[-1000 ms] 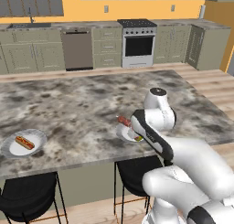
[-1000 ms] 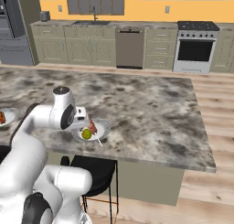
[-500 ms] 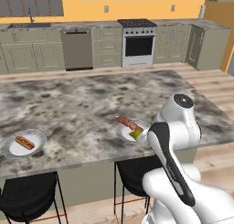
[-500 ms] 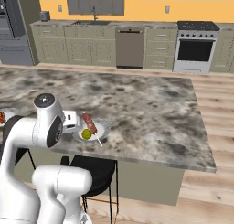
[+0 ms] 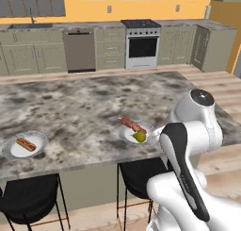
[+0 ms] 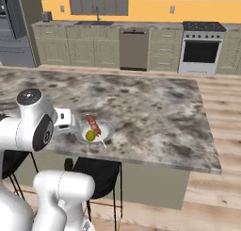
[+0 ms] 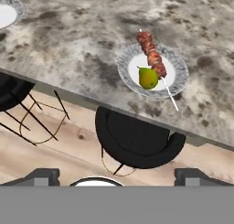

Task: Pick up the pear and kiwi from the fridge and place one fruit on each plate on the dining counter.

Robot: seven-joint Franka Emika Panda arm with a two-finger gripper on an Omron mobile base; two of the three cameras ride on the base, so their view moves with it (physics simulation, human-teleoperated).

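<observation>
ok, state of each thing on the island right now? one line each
Yellow-green pear: resting on the nearer plate, beside the skewer, not gripped.
Round pale-grey plate with reddish meat skewer: on the marble dining counter, near its edge, holds skewer and pear.
Second pale-grey plate with hot-dog item: on the counter, no fruit on it.
Hand: back off the counter over a black stool, empty, fingers apart.

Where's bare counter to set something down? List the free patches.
The dining counter is bare between the hot-dog plate and the skewer plate, and across its far half toward the stove. Also right of the skewer plate. Crowded: that plate holds the pear and skewer.
</observation>
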